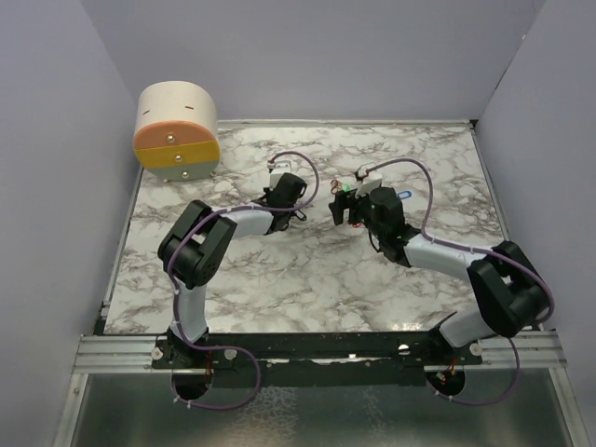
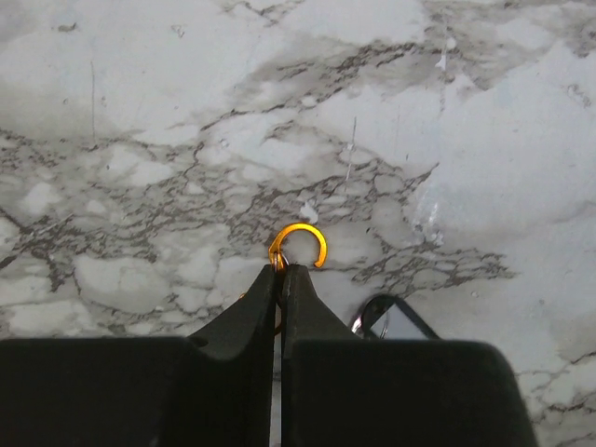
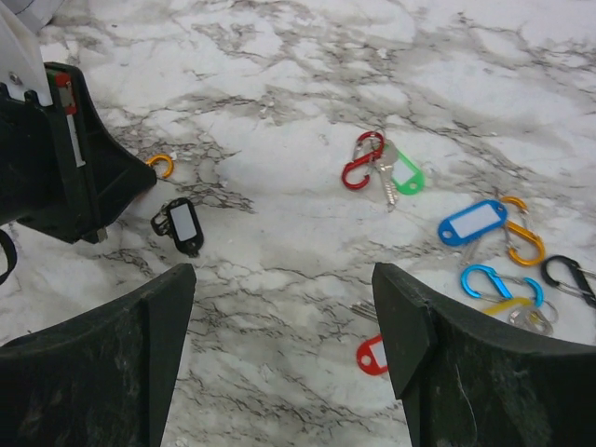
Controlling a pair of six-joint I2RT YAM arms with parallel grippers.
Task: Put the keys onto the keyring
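**Table** (image 1: 307, 279): white-grey marble top with walls on three sides.

**Drum** (image 1: 177, 130): round and beige with an orange front face, standing at the far left corner.

**Arms:** the left arm (image 1: 200, 247) and the right arm (image 1: 466, 265) both reach in toward the middle of the table. Their wrists are close together and facing each other, not touching.

**Left end effector** (image 2: 281, 270): fingers pressed together. The tips pinch the middle of the orange keyring (image 2: 300, 244), an S-shaped carabiner. I cannot tell whether the keyring rests on the marble or is lifted off it. A black tag (image 2: 391, 321) lies just beside the right finger.

**Right end effector** (image 3: 284, 279): fingers spread wide with nothing between them, above bare marble.

**Keys** (right wrist view): all lie on the table, well apart from the orange keyring and to its right.
- The green key (image 3: 407, 177) touches a red carabiner (image 3: 358, 160), with a small metal key (image 3: 385, 175) between them.
- The blue key (image 3: 473, 222) lies further right, near an orange carabiner (image 3: 526, 244).
- The red key (image 3: 372, 356) sits just beside the right-hand finger.
- A yellow piece (image 3: 507, 305) lies under a blue carabiner (image 3: 489, 279). It is possibly the yellow key, but it is too covered to say.
- A black carabiner (image 3: 568, 275) lies at the frame edge.
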